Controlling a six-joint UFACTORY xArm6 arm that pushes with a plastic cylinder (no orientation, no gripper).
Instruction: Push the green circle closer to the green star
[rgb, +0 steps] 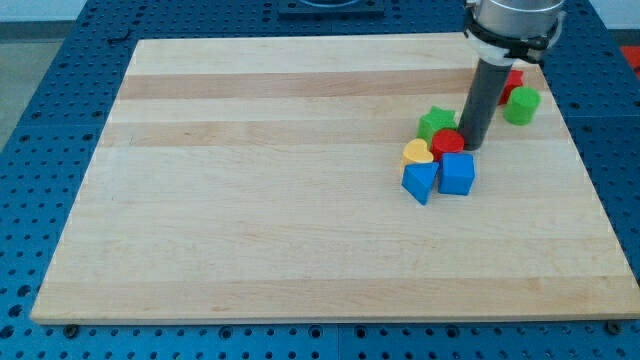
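Observation:
The green circle (522, 105) sits near the board's right edge, at the view's upper right. The green star (436, 123) lies to its left, at the top of a cluster of blocks. My tip (472, 147) rests between them, just right of the red circle (448, 142) and below-left of the green circle. The rod rises up to the arm at the view's top right. A red block (514, 78) is partly hidden behind the rod, just above-left of the green circle.
A yellow heart (418, 153) sits below the green star. A blue block (420, 181) and a blue cube (458, 173) lie below the red circle. The wooden board (250, 200) rests on a blue perforated table.

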